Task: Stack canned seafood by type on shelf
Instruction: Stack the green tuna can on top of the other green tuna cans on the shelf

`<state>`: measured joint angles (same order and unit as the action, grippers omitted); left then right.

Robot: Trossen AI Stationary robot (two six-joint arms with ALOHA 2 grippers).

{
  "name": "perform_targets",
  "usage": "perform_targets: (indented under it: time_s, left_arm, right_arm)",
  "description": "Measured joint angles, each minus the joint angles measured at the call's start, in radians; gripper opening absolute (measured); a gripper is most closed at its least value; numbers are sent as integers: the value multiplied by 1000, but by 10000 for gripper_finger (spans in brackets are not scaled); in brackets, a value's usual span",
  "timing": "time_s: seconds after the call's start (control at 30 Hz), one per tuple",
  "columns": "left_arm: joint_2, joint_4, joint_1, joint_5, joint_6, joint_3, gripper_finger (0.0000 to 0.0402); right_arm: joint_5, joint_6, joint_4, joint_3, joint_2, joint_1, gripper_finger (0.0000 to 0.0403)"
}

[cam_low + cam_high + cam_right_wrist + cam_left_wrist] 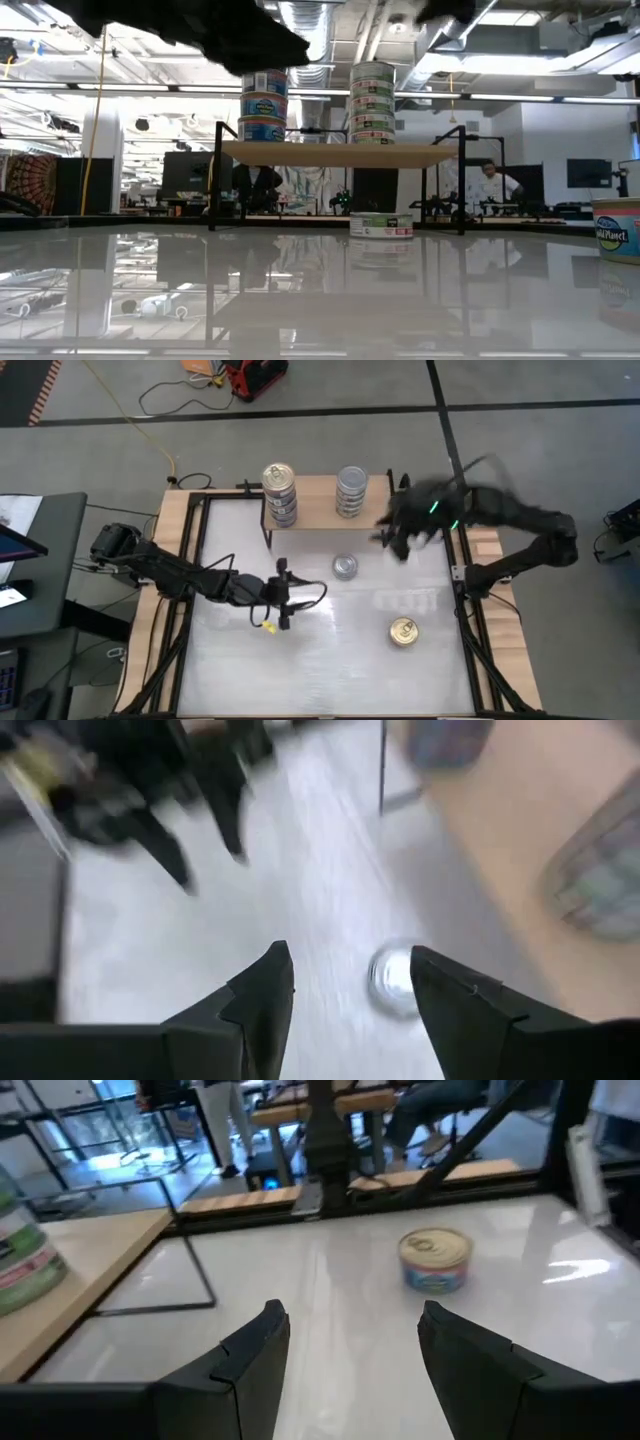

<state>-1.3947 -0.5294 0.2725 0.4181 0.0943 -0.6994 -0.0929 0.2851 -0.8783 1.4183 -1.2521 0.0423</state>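
The light-wood shelf stands at the table's far side on thin black legs. It carries a gold-topped stack of cans and a silver-topped stack. A loose silver-topped can rests on its base on the table in front of the shelf. A loose gold-topped can sits nearer the right. My left gripper hovers open over the table's middle, and the gold can lies ahead of it. My right gripper is open and blurred, right of the shelf, above the silver can.
In the low view the shelf shows both stacks on top, the silver can on the table below, and the gold can at the right edge. A black frame borders the white tabletop. People sit in the room behind.
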Motion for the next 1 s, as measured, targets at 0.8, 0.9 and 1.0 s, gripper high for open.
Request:
perform_targets:
  time_s: [0.8, 0.9, 1.0]
  left_arm:
    - [1, 112, -2, -55, -156, -1, 215]
    - [1, 139, 1, -55, -176, -1, 215]
    - [1, 163, 9, -55, -178, -1, 215]
  right_arm:
    - [-181, -39, 523, -358, -465, 18, 232]
    - [-183, -24, 556, -353, -495, 35, 232]
    - [-207, -19, 541, -355, -537, 30, 232]
